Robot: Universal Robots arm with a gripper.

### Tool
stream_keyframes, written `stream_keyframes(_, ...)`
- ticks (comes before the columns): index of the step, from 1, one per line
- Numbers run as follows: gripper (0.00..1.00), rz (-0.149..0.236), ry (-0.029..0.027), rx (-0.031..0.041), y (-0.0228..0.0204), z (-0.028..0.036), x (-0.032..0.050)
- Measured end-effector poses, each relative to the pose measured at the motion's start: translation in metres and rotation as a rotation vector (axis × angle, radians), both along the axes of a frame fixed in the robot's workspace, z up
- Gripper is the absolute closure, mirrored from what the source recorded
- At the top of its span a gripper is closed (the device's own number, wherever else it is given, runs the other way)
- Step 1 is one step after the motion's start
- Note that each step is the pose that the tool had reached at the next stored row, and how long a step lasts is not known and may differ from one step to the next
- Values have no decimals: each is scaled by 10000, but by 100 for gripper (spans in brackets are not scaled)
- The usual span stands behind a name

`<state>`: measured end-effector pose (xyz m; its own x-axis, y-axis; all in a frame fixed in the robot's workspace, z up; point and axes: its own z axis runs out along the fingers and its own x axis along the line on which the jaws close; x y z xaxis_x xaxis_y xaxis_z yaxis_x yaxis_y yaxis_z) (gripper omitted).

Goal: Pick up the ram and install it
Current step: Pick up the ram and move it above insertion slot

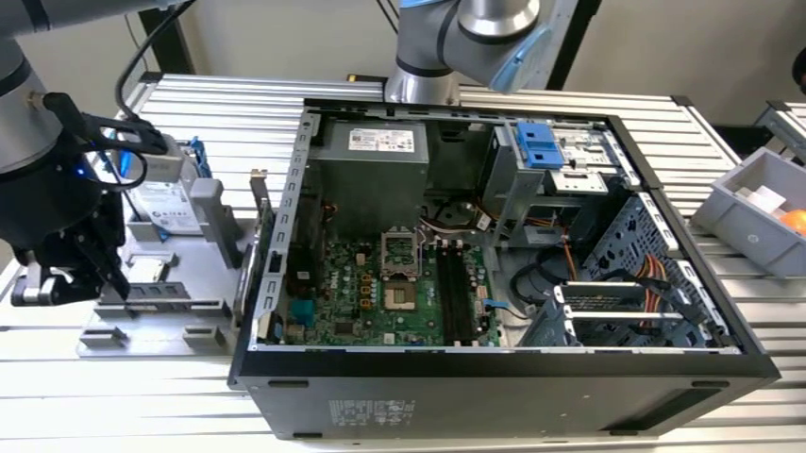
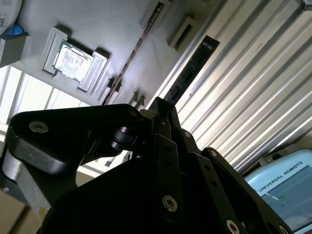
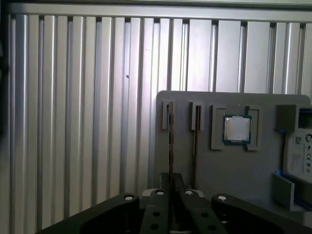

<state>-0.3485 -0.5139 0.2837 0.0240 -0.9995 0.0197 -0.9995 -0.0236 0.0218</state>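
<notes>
The ram (image 3: 171,141) (image 2: 195,68) is held on edge above its empty slot in the grey parts tray (image 3: 234,180) (image 1: 151,330), its dark board running straight out from the gripper (image 3: 171,181) (image 2: 163,105), whose fingers are clamped against its two faces at one end. A second memory stick (image 3: 196,139) (image 2: 136,53) stands in the neighbouring slot, parallel and just beside it. Further along the tray lies the square processor chip (image 3: 237,129) (image 2: 73,59) in its recess, and beyond that the hard drive in a blue frame (image 3: 300,156) (image 1: 164,203).

In the exterior view the arm (image 1: 38,189) hangs over this tray, which sits on the exterior view's left of the open computer case (image 1: 504,377). Inside the case the green motherboard (image 1: 365,293) lies flat (its long dark memory slots (image 1: 456,293) run beside the processor socket). Everything rests on a table of ribbed aluminium profiles (image 1: 189,104) (image 3: 73,122). A grey bin (image 1: 756,217) sits at the exterior view's right, and the base of another arm (image 1: 428,57) rises behind the case, against a pale wall (image 1: 680,47).
</notes>
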Motion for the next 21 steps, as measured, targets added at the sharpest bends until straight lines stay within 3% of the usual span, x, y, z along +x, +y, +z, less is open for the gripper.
stream_keyframes(21,100,0,1,-1,0,199,0)
